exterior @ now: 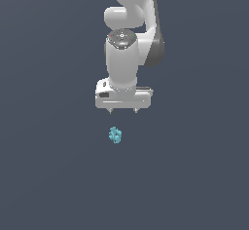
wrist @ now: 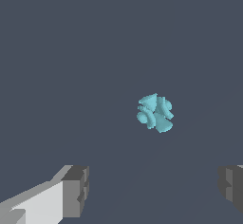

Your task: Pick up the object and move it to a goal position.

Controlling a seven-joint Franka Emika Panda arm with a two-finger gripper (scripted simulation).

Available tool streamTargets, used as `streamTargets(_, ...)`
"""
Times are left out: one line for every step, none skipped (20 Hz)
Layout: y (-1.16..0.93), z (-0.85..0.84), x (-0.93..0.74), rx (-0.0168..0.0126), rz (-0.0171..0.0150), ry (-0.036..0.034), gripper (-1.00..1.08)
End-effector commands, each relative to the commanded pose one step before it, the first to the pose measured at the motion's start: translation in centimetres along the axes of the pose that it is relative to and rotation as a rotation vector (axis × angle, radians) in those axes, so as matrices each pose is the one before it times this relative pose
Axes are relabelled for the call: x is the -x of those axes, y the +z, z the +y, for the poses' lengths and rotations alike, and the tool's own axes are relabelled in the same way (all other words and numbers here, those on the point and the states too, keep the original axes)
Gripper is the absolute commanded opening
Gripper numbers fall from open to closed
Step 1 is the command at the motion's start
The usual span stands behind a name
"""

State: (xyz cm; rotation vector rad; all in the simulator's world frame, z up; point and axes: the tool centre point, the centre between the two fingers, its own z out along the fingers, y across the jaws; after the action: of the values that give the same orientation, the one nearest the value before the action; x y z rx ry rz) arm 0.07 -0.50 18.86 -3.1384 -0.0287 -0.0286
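The object is a tiny lumpy cyan clump (exterior: 115, 135) lying on the dark grey floor. My white gripper (exterior: 123, 111) hangs above and a little behind it, with clear space between them. Its fingertips stand wide apart and hold nothing. In the wrist view the clump (wrist: 155, 113) lies ahead of the gripper (wrist: 154, 190), between the lines of the two fingers (wrist: 76, 190) but beyond their tips.
The plain dark grey floor (exterior: 48, 175) fills both views. The white arm (exterior: 131, 19) rises behind the gripper to the frame's upper edge.
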Motion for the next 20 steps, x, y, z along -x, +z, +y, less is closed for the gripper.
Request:
streamTargets(0.0, 0.001, 0.0, 0.0, 0.0, 0.0, 1.0)
streamTargets(-0.016, -0.022, -0.013, -0.00015, 0.00038, -0.00089, 1.0)
streamTargets(-0.055, -0.082, -0.037, -0.00055, 0.00126, -0.00293, 1.0)
streamTargets(-0.088, -0.13, -0.062, -0.00089, 0.00205, -0.00471, 1.0)
streamTargets(-0.125, -0.182, -0.087, -0.00125, 0.00288, -0.00656, 1.0)
streamTargets(-0.165, -0.237, -0.113, -0.00161, 0.00376, -0.00842, 1.0)
streamTargets(-0.21, -0.298, -0.139, -0.002, 0.0047, -0.01025, 1.0)
streamTargets(-0.209, -0.29, -0.134, -0.00193, 0.00456, -0.00958, 1.0)
streamTargets(-0.186, -0.252, -0.112, -0.00165, 0.00392, -0.00782, 1.0)
streamTargets(-0.159, -0.208, -0.09, -0.00135, 0.00321, -0.00596, 1.0)
streamTargets(-0.131, -0.164, -0.066, -0.00106, 0.00249, -0.00412, 1.0)
streamTargets(-0.097, -0.113, -0.04, -0.00072, 0.00167, -0.00219, 1.0)
streamTargets(-0.047, -0.054, -0.013, -0.00028, 0.00061, -0.00018, 1.0)
streamTargets(0.006, 0.023, 0.018, 0.00011, -0.00029, 0.00115, 1.0)
streamTargets(0.065, 0.064, 0.012, 0.00042, -0.00094, 0.0006, 1.0)
streamTargets(0.062, 0.05, 0.002, 0.00029, -0.00057, -0.00101, 1.0)
streamTargets(0.078, 0.057, -0.012, 0.00029, -0.00051, -0.00221, 1.0)
streamTargets(0.097, 0.055, -0.025, 0.0003, -0.00048, -0.00361, 1.0)
streamTargets(0.117, 0.065, -0.035, 0.00032, -0.00047, -0.00485, 1.0)
streamTargets(0.142, 0.078, -0.044, 0.00036, -0.00053, -0.00606, 1.0)
